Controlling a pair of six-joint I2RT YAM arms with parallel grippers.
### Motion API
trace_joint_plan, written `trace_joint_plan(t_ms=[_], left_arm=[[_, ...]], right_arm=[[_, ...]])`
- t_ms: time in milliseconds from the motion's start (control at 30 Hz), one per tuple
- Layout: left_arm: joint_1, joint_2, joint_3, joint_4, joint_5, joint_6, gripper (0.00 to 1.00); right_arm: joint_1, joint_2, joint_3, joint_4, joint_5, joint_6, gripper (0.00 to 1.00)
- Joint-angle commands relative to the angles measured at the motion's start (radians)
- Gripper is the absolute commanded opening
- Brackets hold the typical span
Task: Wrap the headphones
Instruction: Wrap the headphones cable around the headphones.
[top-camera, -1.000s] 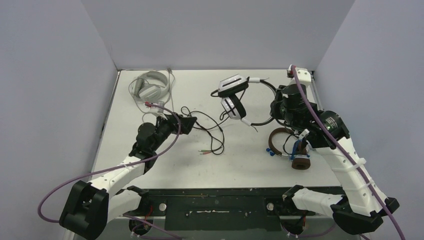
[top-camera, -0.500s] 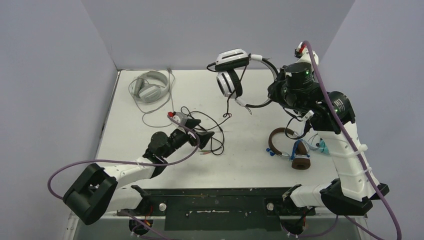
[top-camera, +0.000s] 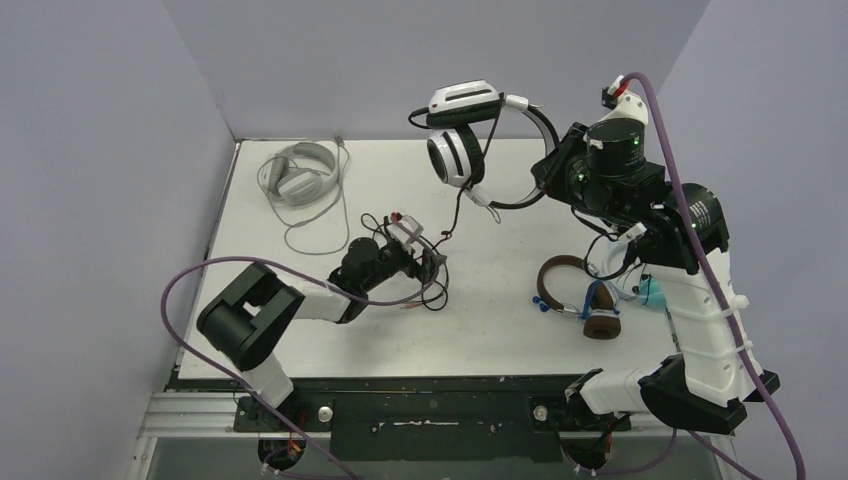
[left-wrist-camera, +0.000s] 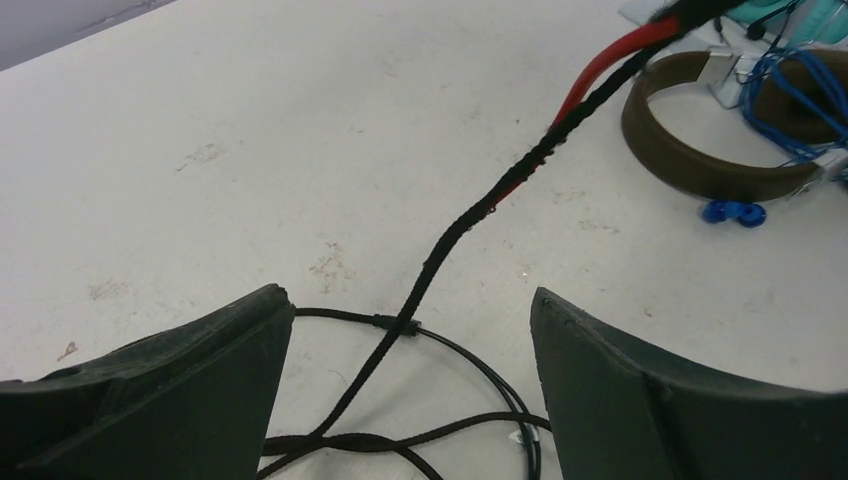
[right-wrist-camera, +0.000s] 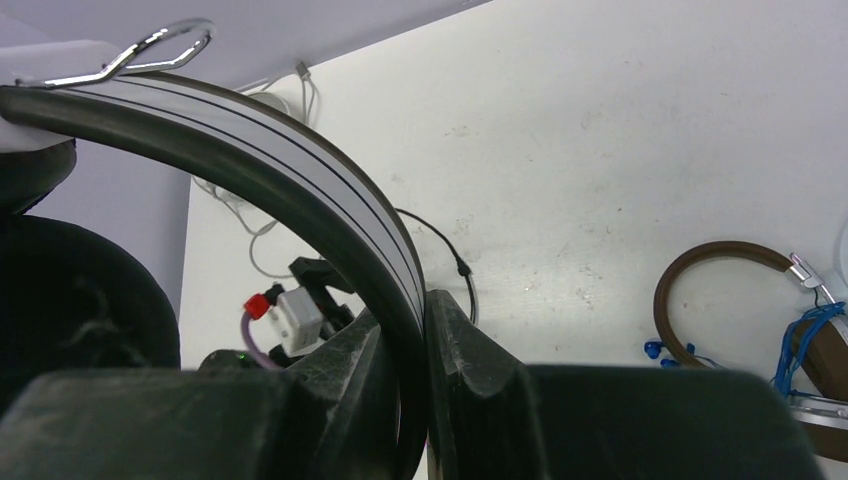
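The right gripper (right-wrist-camera: 425, 320) is clamped on the band of the black-and-white headphones (top-camera: 465, 140), holding them above the far middle of the table (top-camera: 500, 340); their black cable (left-wrist-camera: 470, 215) drops to a loose tangle, passing between the spread, empty fingers of the left gripper (left-wrist-camera: 410, 305); the brown headphones (top-camera: 575, 295) lie near right, beside a teal piece (top-camera: 650, 292), possibly another headset; the pale grey headphones (top-camera: 300, 172) lie far left.

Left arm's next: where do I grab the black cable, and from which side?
Take the straight stretch of cable rising off the table, near its low end. Come straight on: the open left gripper straddles it, a finger on each side.
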Motion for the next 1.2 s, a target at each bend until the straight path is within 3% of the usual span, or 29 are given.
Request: trace_joint_plan(t_ms=[0, 167, 300, 367, 533, 667, 833, 933, 1067, 1167], left_arm=[[-0.004, 0.107, 0.112, 0.062, 0.019, 0.048, 0.8], [-0.002, 0.211, 0.187, 0.024, -0.009, 0.042, 0.49], [0.024, 0.253, 0.23, -0.036, -0.011, 0.009, 0.13], [0.05, 0.27, 0.228, -0.013, 0.036, -0.033, 0.05], [0.113, 0.304, 0.207, 0.092, 0.126, -0.146, 0.0], [0.136, 0.317, 0.218, 0.081, 0.154, -0.17, 0.0], [0.179, 0.346, 0.257, 0.064, 0.191, -0.229, 0.0], [0.21, 0.354, 0.275, 0.083, 0.22, -0.271, 0.0], [0.244, 0.339, 0.308, 0.079, 0.249, -0.301, 0.0], [0.262, 0.314, 0.34, 0.035, 0.256, -0.296, 0.0]], right_arm=[[-0.006, -0.02, 0.065, 0.088, -0.037, 0.052, 0.0], [-0.006, -0.032, 0.075, 0.077, -0.045, 0.052, 0.0], [-0.008, -0.047, 0.077, 0.063, -0.047, 0.04, 0.0], [-0.007, -0.056, 0.07, 0.068, -0.087, 0.016, 0.0], [-0.007, -0.075, 0.034, 0.068, -0.242, -0.037, 0.0], [-0.006, -0.123, -0.036, 0.087, -0.344, -0.087, 0.0], [-0.006, -0.159, -0.142, 0.121, -0.611, -0.184, 0.0], [-0.006, -0.198, -0.244, 0.14, -0.741, -0.238, 0.0], [-0.006, -0.252, -0.408, 0.145, -0.767, -0.286, 0.0], [-0.003, -0.298, -0.586, 0.202, -0.874, -0.328, 0.0]])
